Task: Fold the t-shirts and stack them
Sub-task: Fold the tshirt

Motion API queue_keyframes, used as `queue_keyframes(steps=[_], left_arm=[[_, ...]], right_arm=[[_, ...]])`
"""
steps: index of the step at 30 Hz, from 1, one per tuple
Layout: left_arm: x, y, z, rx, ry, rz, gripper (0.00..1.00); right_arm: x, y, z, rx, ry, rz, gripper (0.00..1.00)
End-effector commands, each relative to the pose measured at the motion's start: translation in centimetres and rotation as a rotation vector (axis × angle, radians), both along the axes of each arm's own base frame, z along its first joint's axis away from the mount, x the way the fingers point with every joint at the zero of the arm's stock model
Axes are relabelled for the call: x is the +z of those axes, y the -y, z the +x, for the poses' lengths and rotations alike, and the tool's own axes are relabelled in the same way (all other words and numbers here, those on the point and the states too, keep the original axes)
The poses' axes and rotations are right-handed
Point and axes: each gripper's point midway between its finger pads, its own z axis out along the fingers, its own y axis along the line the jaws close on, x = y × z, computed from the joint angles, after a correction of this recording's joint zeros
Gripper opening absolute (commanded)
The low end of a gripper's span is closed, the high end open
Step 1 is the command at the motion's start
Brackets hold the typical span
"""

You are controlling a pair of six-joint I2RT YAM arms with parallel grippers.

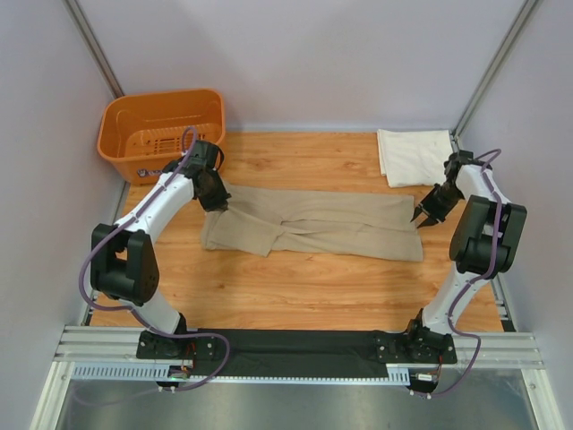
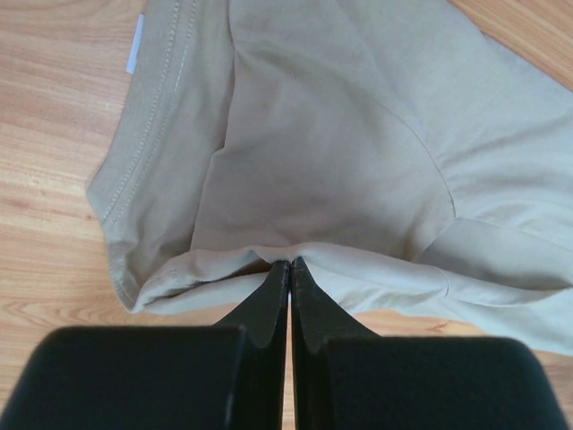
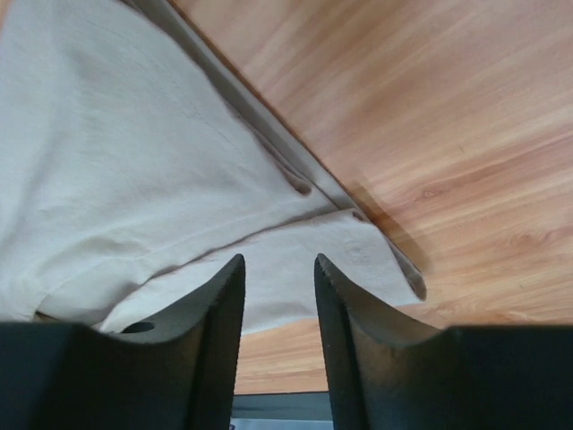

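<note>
Matt cloth tan shirt (image 1: pixel 340 215), smooth wood-grain table (image 1: pixel 313 287), glossy plastic basket (image 1: pixel 125 166)

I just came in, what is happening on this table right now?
A robot is folding t-shirts. The tan t-shirt lies across the wooden table, folded into a long strip. The left claw is shut on its left end, while the right claw stands open just over its right end, gripping nothing. A cream t-shirt lies folded at the far right corner, and an orange basket sits at the far left.
</note>
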Motion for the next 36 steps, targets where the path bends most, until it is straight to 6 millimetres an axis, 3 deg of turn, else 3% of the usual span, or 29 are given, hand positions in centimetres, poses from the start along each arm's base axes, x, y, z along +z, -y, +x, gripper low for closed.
queue_keyframes(steps=[1,6,16,29,36], left_arm=[[1.2,0.4,1.1,-0.022,0.054,-0.023,0.0],[0.8,0.3,0.3,-0.02,0.043,-0.029,0.0],[0.7,0.6,-1.8,-0.039,0.035,-0.064,0.0],[0.9,0.4,-3.1,-0.05,0.041,-0.072,0.0],[0.8,0.5,-3.3,-0.056,0.038,-0.076,0.0]], right_arm=[[0.0,-0.1,-1.0,0.029,0.004,-0.02,0.41],[-1.0,-0.3,-1.6,-0.002,-0.031,-0.006,0.42],[-2.6,0.1,-1.6,-0.176,-0.08,-0.013,0.28],[-4.7,0.7,-2.1,-0.232,-0.156,-0.038,0.29],[-4.5,1.3,-1.7,-0.223,-0.155,-0.062,0.31]])
